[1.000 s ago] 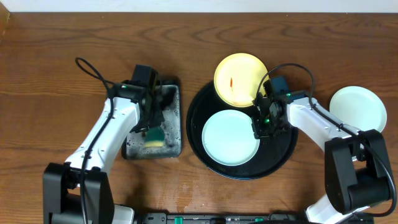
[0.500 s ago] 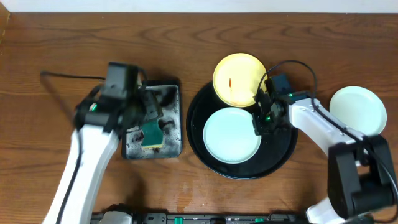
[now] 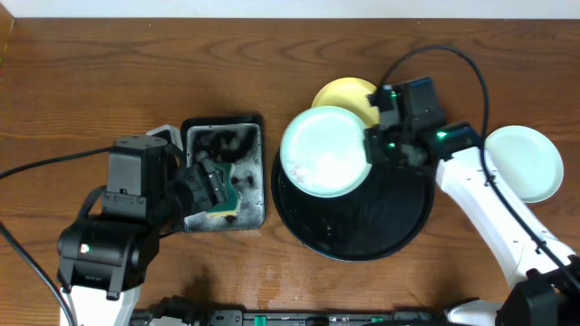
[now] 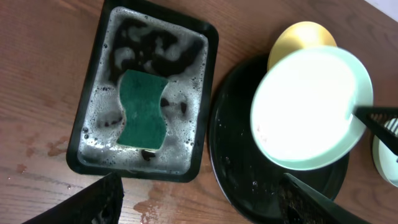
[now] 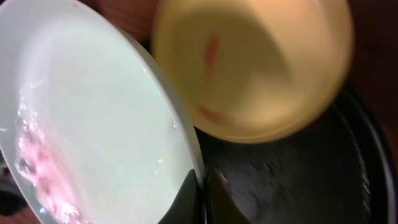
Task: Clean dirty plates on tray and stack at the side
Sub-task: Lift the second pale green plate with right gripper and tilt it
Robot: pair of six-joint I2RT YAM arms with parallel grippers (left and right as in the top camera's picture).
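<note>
Over the tray (image 3: pixel 362 231), mint plate (image 3: pixel 323 163) overlapping yellow plate (image 3: pixel 343 92), sponge (image 4: pixel 143 109) aside

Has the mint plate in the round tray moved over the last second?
Yes. The mint plate, gripped by the right gripper, has shifted up and left across the black tray, now overhanging its upper-left rim and covering part of the yellow plate.

Right gripper (image 3: pixel 370 148): we see it pinching a mint plate (image 3: pixel 322 163) by its rim.
Tray (image 3: pixel 362 234): we see it beneath that plate.
</note>
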